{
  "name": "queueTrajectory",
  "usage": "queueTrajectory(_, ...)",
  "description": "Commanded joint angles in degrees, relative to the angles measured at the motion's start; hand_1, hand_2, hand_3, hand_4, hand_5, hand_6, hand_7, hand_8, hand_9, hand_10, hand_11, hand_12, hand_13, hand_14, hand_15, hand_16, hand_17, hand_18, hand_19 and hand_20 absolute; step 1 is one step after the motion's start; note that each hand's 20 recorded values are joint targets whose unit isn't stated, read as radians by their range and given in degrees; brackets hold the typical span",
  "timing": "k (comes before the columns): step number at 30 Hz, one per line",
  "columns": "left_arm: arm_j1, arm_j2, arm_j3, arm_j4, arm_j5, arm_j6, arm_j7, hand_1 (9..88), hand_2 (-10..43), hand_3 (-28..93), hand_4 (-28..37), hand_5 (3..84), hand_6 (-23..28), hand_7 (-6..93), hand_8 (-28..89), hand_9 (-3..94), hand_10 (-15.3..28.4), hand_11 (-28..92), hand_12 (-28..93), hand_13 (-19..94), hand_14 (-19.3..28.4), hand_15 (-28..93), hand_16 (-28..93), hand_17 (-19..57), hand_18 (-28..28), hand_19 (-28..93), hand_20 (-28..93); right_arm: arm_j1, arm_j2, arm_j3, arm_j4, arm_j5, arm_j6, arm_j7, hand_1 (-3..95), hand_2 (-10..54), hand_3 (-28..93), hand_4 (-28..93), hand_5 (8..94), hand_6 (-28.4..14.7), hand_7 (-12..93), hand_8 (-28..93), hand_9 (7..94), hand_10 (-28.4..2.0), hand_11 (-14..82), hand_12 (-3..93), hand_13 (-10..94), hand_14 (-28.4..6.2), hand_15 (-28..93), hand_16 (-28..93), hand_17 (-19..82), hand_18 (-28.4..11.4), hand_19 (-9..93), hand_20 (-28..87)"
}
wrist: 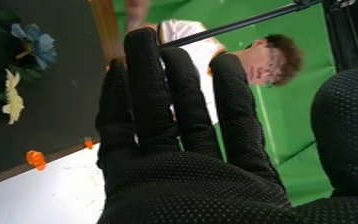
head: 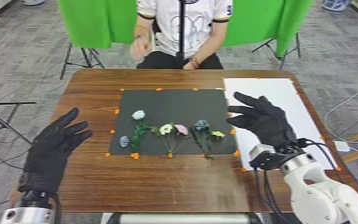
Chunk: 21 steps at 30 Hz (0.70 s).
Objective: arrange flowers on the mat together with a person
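Observation:
The dark mat [head: 180, 105] lies mid-table in the head view, with several flowers on its nearer half: a white one [head: 139, 114], a pale blue one [head: 125, 141], a cream one [head: 166, 129], a pink one [head: 181, 129], a blue one [head: 201, 124] and a yellow one [head: 217, 134]. My right hand [head: 262, 121] is over the white sheet beside the mat's right edge, open and holding nothing. My left hand [head: 60, 137] is open left of the mat, apart from the flowers. In the right wrist view my right hand [wrist: 184, 175] has straight fingers; the blue flower [wrist: 35, 44] and yellow flower [wrist: 13, 96] lie beyond it.
A white sheet [head: 269, 95] covers the table's right side. Orange pieces [head: 135, 156] line the mat's edges. A person sits across the table, hands off the flowers. Brown wood [head: 175, 185] surrounds the mat.

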<state>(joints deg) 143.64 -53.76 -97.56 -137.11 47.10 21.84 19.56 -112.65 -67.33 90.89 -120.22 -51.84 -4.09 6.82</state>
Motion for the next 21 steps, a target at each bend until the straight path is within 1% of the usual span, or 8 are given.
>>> queueTrajectory(1,0.4,-0.11,0.15,0.48,-0.20,0.08,0.29,19.0,4.8,78,-28.3,34.4,7.0,15.2,-10,32.8,19.4,26,11,23,26.8,54,-9,-10.2,22.0,48,14,0.0,0.1,-0.6,-0.1,0.0,0.0,-0.6,20.2,5.9,70,-28,48.3,-0.6,12,-11,50.5,-16.7,15.7,14.9,44,-17.9,51,10,11,-19.2,57,19)
queueTrajectory(3,0.6,-0.20,0.04,0.41,-0.03,0.16,-0.10,19.0,4.8,78,-28.3,34.3,7.0,15.3,-10,32.8,19.4,26,11,23,26.7,54,-9,-10.2,22.1,48,14,-0.2,0.0,-0.4,-0.3,-0.2,-0.1,-0.6,20.3,5.9,70,-28,48.4,-0.6,12,-11,50.5,-16.7,15.8,14.9,44,-17.9,51,10,11,-19.2,57,19)
queueTrajectory(9,0.6,-0.05,0.17,0.28,-0.26,0.44,0.00,19.1,4.8,78,-28.3,34.3,7.0,15.3,-10,32.9,19.3,26,11,23,26.9,54,-9,-10.2,22.1,48,14,-0.5,-0.1,-0.3,-0.6,-0.2,0.1,-0.3,20.1,6.2,70,-28,48.4,-0.6,12,-11,50.6,-16.7,15.7,14.9,44,-17.9,51,10,11,-19.2,57,19)
queueTrajectory(12,0.4,-0.29,0.15,0.20,-0.01,0.37,-0.59,19.1,4.8,78,-28.3,34.3,7.0,15.3,-10,32.9,19.4,26,11,23,26.8,54,-9,-10.2,22.1,48,14,-0.6,-0.2,-0.1,-0.6,-0.3,0.1,-0.3,20.0,6.1,70,-28,48.4,-0.6,12,-11,50.6,-16.8,15.8,14.9,44,-17.8,51,10,11,-19.2,57,19)
queueTrajectory(13,0.3,-0.27,0.21,0.28,0.01,0.27,-0.61,19.1,4.8,78,-28.3,34.3,7.0,15.3,-10,32.9,19.4,26,11,23,26.8,54,-9,-10.2,22.1,48,14,-0.8,-0.2,0.0,-0.7,-0.2,0.2,-0.3,20.0,6.2,70,-28,48.4,-0.6,12,-11,50.6,-16.8,15.8,14.9,44,-17.9,51,10,11,-19.2,57,19)
queueTrajectory(14,0.4,-0.18,0.30,0.28,-0.14,0.46,-0.15,19.1,4.8,78,-28.3,34.2,7.0,15.4,-10,32.9,19.4,26,11,23,26.8,54,-9,-10.2,22.0,48,14,-0.5,-0.2,-0.2,-0.6,-0.2,0.1,-0.4,20.0,6.2,70,-28,48.4,-0.6,12,-11,50.7,-16.7,15.8,14.9,44,-17.9,51,10,11,-19.2,57,19)
queueTrajectory(17,0.4,-0.23,0.20,0.20,-0.06,0.35,-0.62,19.2,4.8,78,-28.3,34.3,7.0,15.3,-10,33.0,19.4,26,11,23,26.9,54,-9,-10.2,22.0,48,14,-0.9,-0.2,0.0,-0.8,-0.3,0.3,-0.5,20.1,6.1,70,-28,48.4,-0.6,12,-11,50.7,-16.7,15.8,14.9,44,-17.9,51,10,11,-19.2,57,19)
queueTrajectory(21,0.6,-0.24,0.11,0.17,-0.14,0.52,-0.38,19.1,4.7,78,-28.3,34.1,6.9,15.3,-10,33.0,19.4,26,11,23,26.8,54,-9,-10.1,22.0,48,14,-0.8,-0.3,0.1,-0.7,-0.2,0.1,-0.4,20.1,6.0,70,-28,48.4,-0.5,12,-11,50.7,-16.7,15.8,14.9,44,-17.9,51,10,11,-19.2,57,19)
